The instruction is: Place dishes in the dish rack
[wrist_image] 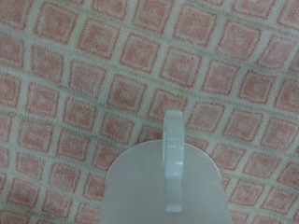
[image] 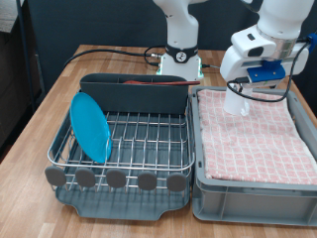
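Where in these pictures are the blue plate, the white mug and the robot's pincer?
blue plate [image: 91, 126]: exterior view, middle of its face, standing in the rack.
white mug [image: 236, 102]: exterior view, its side, under the pincer.
pincer [image: 241, 87]: exterior view, fingers at the mug's top.

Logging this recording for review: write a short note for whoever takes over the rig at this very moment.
Gripper: over the grey tub with pink checked cloth, at the plain white mug, which also shows in the wrist view. The fingers are not closed on it.
Round flat light-blue plate: already standing on edge in the silver wire dish rack, at the exterior view's left.
Small dark-brown wooden spoon: lying in the holder at the back of the rack.
Left: the mug is not yet in the rack.
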Robot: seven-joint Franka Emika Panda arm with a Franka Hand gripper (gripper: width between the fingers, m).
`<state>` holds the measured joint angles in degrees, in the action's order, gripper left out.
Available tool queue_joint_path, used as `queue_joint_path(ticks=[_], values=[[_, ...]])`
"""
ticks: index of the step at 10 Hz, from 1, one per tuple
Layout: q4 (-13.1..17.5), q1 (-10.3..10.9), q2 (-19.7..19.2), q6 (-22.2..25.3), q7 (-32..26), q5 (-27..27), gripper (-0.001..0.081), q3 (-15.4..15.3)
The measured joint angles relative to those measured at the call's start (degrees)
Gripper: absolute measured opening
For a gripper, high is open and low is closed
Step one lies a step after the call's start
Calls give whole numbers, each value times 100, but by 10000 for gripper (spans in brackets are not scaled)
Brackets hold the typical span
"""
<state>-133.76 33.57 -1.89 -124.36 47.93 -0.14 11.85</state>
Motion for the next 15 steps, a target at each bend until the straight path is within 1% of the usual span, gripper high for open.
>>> queue_joint_path(ticks=[7, 9, 15], values=[[-239, -22, -124, -303, -12, 13, 802, 49], [-266, -23, -144, -315, -56, 25, 802, 76], [-268, -23, -273, -390, -364, 369, 802, 108]])
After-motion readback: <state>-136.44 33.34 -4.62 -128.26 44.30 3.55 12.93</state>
